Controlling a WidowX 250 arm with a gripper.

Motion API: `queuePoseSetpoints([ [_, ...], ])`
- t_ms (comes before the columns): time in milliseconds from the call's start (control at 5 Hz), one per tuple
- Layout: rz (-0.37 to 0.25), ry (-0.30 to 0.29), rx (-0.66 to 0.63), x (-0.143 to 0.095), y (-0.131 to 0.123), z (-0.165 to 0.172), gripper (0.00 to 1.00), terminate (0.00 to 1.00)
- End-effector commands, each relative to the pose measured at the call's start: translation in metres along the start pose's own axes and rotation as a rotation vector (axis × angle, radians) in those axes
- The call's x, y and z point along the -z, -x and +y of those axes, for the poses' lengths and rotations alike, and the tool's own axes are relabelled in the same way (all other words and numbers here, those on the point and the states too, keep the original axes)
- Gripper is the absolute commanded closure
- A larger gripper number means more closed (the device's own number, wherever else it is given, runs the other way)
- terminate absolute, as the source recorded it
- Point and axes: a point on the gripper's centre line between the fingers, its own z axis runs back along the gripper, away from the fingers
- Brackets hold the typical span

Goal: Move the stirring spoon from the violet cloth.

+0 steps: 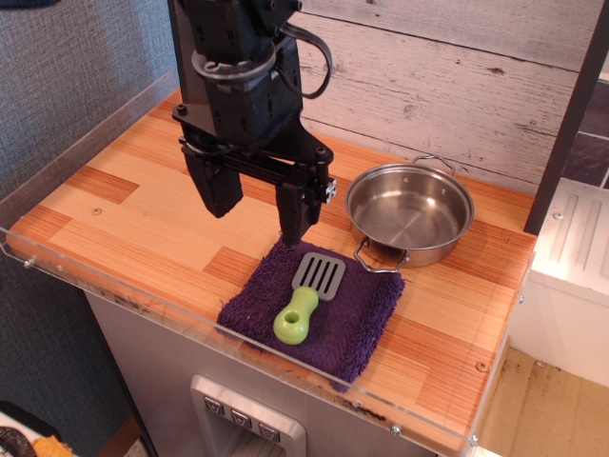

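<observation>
The stirring spoon (307, 297) lies on the violet cloth (357, 324), its grey slotted head pointing to the back and its lime-green handle pointing to the front. The cloth lies near the table's front edge. My gripper (255, 208) is open and empty. It hangs above the table just left of and behind the cloth. Its right finger (294, 211) stands over the cloth's back left edge, close to the spoon's head. It does not touch the cloth.
A steel pan (410, 211) with two wire handles stands behind and to the right of the cloth, touching its back corner. A clear plastic rim (190, 314) runs along the wooden table's front and left edges. A plank wall stands behind.
</observation>
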Motion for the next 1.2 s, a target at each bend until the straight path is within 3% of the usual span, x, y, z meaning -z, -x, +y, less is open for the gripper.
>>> queuePoseSetpoints([
  [0,0.000,0.000,0.000,0.000,0.000,0.000,0.00,0.00],
  [400,-0.008,-0.010,0.001,0.022,0.010,-0.019,0.00,0.00],
  [800,0.051,-0.063,-0.031,0.051,0.014,-0.023,0.00,0.00],
  [1000,0.061,-0.061,-0.031,0.056,0.011,-0.022,0.00,0.00],
])
